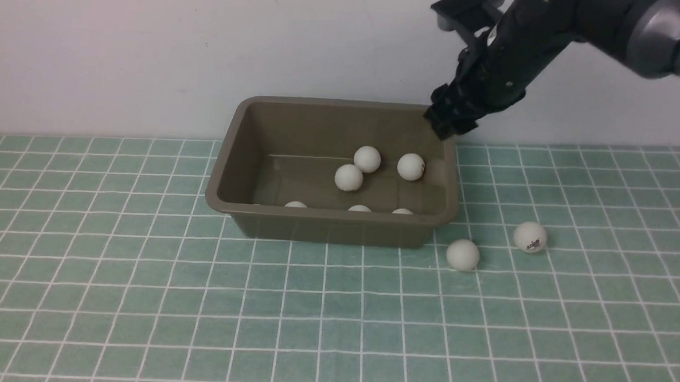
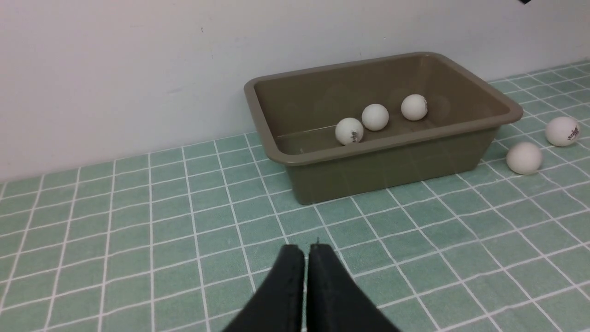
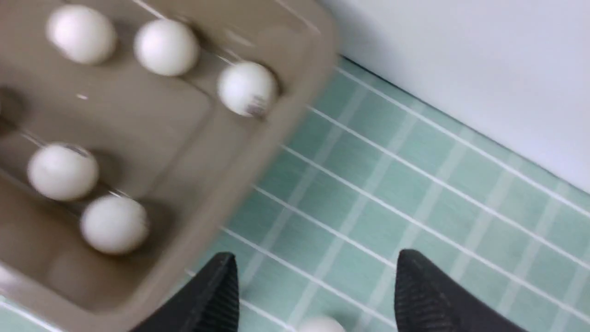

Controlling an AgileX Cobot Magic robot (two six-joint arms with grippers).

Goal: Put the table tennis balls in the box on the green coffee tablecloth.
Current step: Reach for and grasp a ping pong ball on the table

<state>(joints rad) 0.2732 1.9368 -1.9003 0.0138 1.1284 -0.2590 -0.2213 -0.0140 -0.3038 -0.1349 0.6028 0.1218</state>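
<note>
Teal-green gridded tablecloth [image 1: 140, 297] filling the lower frame, plain white wall [image 1: 122, 44] across the top (olive box [image 1: 327, 215] at centre). Right gripper [image 3: 315, 267] jaws apart; left gripper [image 2: 306, 252] jaws pressed together.

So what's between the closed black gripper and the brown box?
Only bare green tablecloth. The left wrist view shows it: nothing sits between the shut left gripper and the box.
</note>
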